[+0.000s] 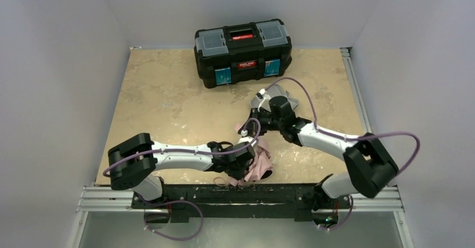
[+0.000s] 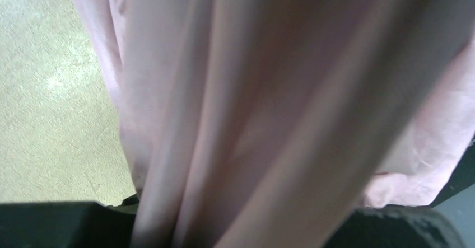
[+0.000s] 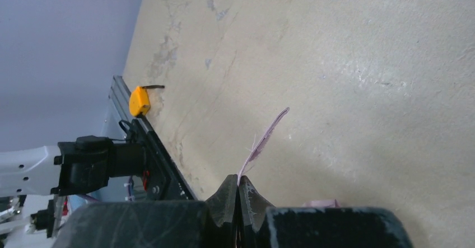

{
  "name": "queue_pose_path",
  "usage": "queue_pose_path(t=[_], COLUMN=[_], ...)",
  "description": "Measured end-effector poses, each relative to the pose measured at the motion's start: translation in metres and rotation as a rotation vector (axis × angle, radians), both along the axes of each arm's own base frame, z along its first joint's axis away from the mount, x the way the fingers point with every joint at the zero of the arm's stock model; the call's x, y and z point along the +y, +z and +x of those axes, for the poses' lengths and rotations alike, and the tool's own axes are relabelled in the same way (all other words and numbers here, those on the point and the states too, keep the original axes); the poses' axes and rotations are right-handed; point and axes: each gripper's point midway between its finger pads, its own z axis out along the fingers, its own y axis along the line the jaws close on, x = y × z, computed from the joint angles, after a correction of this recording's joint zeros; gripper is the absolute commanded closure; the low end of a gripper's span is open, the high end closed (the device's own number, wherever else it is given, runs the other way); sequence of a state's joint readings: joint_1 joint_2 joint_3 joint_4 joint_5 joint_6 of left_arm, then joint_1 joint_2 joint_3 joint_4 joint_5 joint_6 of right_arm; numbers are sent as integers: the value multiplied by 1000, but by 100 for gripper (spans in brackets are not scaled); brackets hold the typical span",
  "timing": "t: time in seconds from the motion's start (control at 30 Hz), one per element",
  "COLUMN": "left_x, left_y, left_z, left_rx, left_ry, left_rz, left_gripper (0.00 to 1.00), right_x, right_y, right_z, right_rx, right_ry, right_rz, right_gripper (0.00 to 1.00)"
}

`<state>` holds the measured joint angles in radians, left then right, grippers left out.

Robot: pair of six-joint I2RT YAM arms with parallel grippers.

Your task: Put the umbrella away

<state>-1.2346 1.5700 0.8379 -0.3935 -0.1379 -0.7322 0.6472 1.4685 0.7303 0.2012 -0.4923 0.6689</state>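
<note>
Item 1, umbrella [image 1: 259,164]: a pale pink bundle of fabric lying crumpled on the counter [image 1: 168,102], close to the near edge and between the two arms. Only the top view gives me its place. The left wrist view is filled with pink folds and a patch of beige surface at its left.

Item 2, left hand [image 1: 242,159]: reaches across from the left and is buried in the fabric. On its own camera I see folds running down between dark finger parts at the bottom edge. I cannot tell whether the fingers are closed on the cloth.

Item 3, right hand [image 3: 238,195]: fingers pressed together, pinching a thin pink strip [image 3: 263,139] that stands up from the tips. The overhead view shows this only as a speck of pink, so I trust the wrist camera here.

Item 4, toolbox [image 1: 242,51]: black with grey lid compartments, lid down, at the far edge. It appears in the top view alone.

Item 5, tape measure [image 3: 139,101]: yellow, at the counter's edge, seen only from the right wrist.
</note>
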Motion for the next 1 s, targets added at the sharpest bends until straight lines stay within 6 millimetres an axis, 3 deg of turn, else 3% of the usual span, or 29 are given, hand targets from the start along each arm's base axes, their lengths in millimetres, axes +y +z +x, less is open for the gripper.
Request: queue_pose_path(t=[0.27, 0.5, 0.77, 1.0], left_x=[25, 33, 19, 2], left_y=[6, 29, 57, 61], left_z=[2, 17, 33, 42], left_rx=[57, 81, 82, 111], left_ry=[55, 96, 40, -50], left_rz=[-77, -153, -163, -109], left_gripper=[100, 100, 100, 100], right_x=[-30, -43, -45, -34], right_y=[54, 94, 123, 138], right_z=[-31, -58, -89, -103], right_rx=[-120, -203, -228, -190], right_ry=[-30, 9, 116, 221], right_rz=[65, 141, 234, 323], right_gripper=[100, 100, 100, 100])
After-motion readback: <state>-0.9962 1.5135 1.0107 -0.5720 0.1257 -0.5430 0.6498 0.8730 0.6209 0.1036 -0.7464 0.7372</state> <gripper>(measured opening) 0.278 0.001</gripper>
